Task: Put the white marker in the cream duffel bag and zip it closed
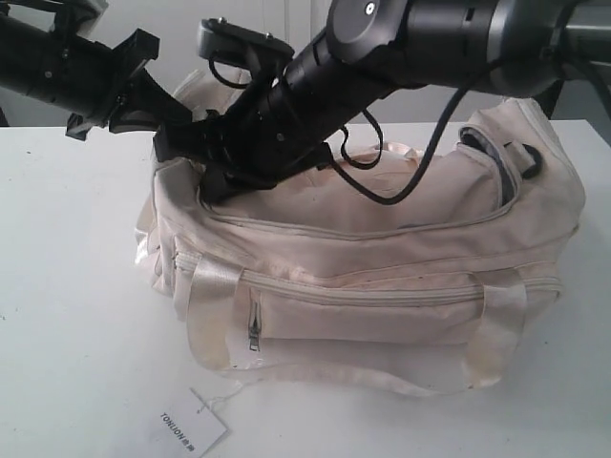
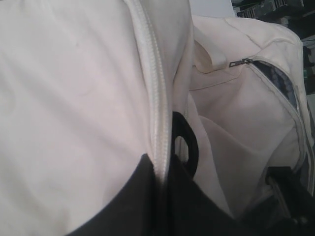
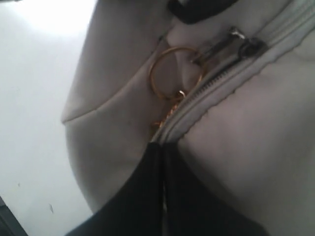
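Exterior view, nearest first: what's there?
— A paper tag (image 1: 194, 426) on the white bench (image 1: 67, 315), then the cream duffel bag (image 1: 382, 258) lying lengthwise, its top zipper (image 1: 363, 232) gaping at the right end.
— And the hands?
— Both at the bag's far left end. Left hand (image 2: 162, 179) clamps the bag's zipper edge. Right hand (image 3: 160, 147) is squeezed closed just below the gold ring pull (image 3: 176, 71); what it pinches, I cannot tell.
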### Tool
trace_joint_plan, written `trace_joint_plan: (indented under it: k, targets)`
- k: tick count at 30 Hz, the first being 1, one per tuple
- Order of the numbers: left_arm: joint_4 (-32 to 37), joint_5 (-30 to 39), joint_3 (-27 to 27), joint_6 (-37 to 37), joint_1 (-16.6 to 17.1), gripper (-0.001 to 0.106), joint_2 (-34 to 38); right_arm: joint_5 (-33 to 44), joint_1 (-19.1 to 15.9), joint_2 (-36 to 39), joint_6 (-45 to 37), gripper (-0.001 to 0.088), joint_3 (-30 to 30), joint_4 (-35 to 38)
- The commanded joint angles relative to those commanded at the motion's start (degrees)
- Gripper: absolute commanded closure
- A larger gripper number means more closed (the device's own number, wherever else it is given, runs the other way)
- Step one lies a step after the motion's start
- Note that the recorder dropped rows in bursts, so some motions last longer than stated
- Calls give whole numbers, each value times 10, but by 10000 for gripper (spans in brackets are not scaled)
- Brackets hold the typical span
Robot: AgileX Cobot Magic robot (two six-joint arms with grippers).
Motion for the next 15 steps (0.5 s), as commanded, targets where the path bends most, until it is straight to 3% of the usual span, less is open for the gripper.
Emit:
trace_joint_plan:
  k: [15]
  targets:
    - [0, 7, 0, 10, 0, 1053, 0, 12, 0, -23, 34, 868, -12, -59]
